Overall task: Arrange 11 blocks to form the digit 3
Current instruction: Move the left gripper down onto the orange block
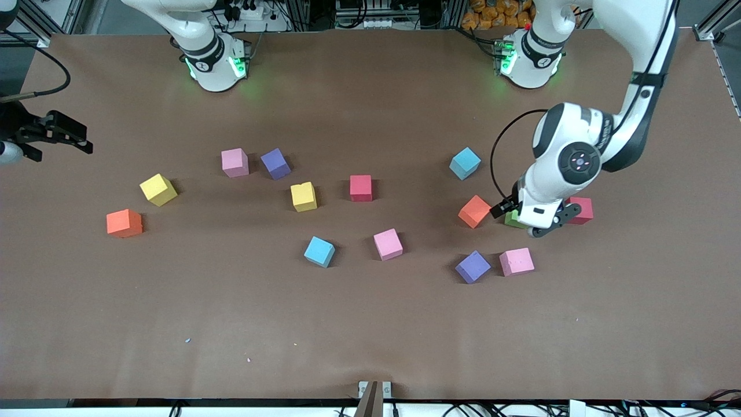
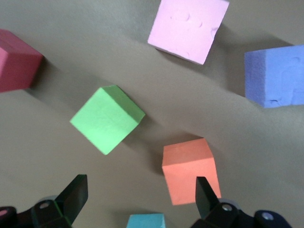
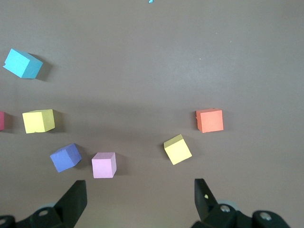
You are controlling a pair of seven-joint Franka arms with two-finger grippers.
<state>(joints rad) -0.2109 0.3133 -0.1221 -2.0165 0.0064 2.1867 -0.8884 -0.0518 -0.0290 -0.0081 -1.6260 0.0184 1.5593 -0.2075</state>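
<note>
Left wrist view: left pincer [image 2: 137,199] hangs open, empty, over green cube [image 2: 107,118] and orange block [image 2: 190,169], orange nearest one finger; right pincer [image 3: 137,199] open, waiting at tabletop's [image 1: 370,324] right-arm end.

High front camera facing both robots, wrist cameras looking down, left closer, sharing green cube [image 1: 512,219] [image 2: 107,118].
</note>
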